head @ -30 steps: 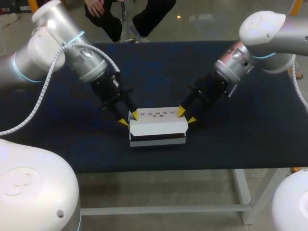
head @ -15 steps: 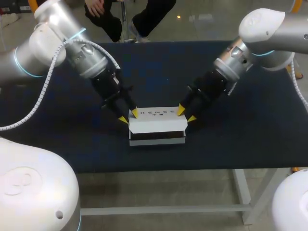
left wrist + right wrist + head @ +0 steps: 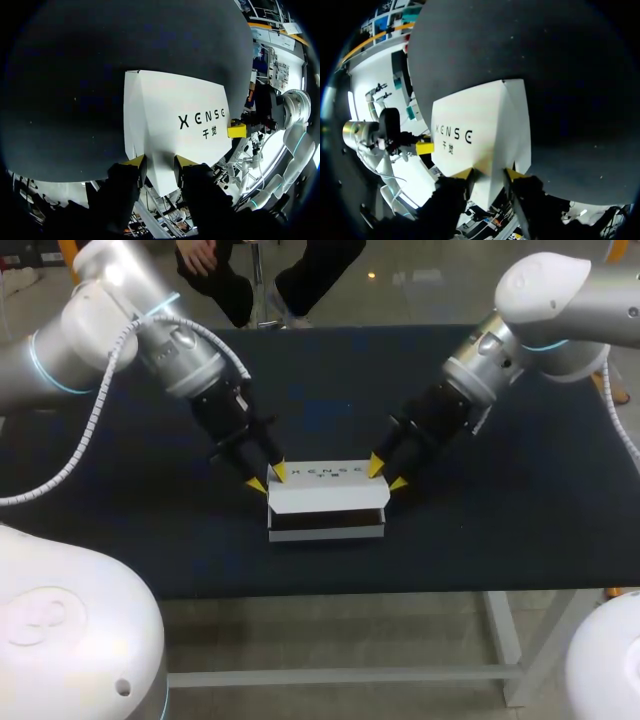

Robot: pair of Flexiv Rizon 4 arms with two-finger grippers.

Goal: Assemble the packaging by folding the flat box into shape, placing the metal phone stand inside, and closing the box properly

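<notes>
L gripper (image 3: 267, 478) (9 o'clock) & R gripper (image 3: 385, 476) (3), fingers barely apart, pinch lid ends of white cardboard box (image 3: 327, 502), prob. to open it.

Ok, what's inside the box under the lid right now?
Only a dark gap shows between the white lid and the box's front wall. The lid covers the rest of the inside, so whether the phone stand is in there cannot be seen.
</notes>
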